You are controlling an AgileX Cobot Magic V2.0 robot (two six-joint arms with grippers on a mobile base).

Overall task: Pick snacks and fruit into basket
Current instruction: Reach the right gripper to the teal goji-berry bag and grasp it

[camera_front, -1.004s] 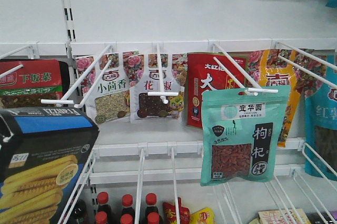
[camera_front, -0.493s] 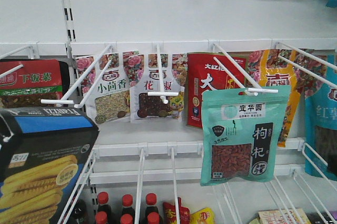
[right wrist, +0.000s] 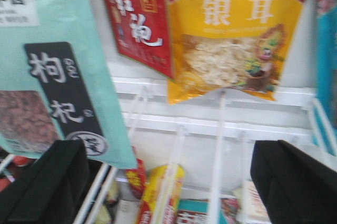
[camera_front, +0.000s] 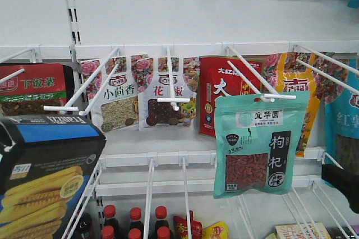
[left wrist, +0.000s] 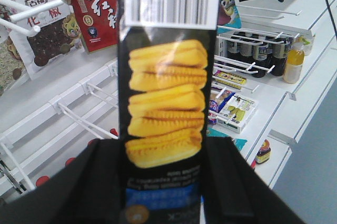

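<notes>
Exterior front-facing view, left to right: the black Franzzi box (camera_front: 47,174) is at lower left, off the rack, tilted, in front of the wire hooks. Mid-rack, the white spice pouches (camera_front: 162,99) and the red pouch (camera_front: 227,96) hang on hooks; not ours. The teal goji pouch (camera_front: 261,143) hangs at the front of its peg (camera_front: 263,84), untouched. One dark finger (camera_front: 341,183) of the right gripper (right wrist: 168,182) pokes in at the right edge, below and right of the pouch, clear of it.

Progress, my read: early. The box is picked but not dropped off, the pouch is not grabbed, and the basket and fruit show in no view, so can't say what's in there. Left to do: deliver the box, take the pouch, all the fruit.

Left wrist: the left gripper (left wrist: 163,182) is clamped on the box's two narrow sides near one end. Its fingers (left wrist: 79,192) are spread only as wide as the box, and the barcode end points up toward the camera.

Right wrist: the jaws are spread wide with nothing between them. The teal pouch's lower corner sits just above the left-hand finger; can't tell if it touches. The yellow pouch (right wrist: 226,40) hangs further back.
</notes>
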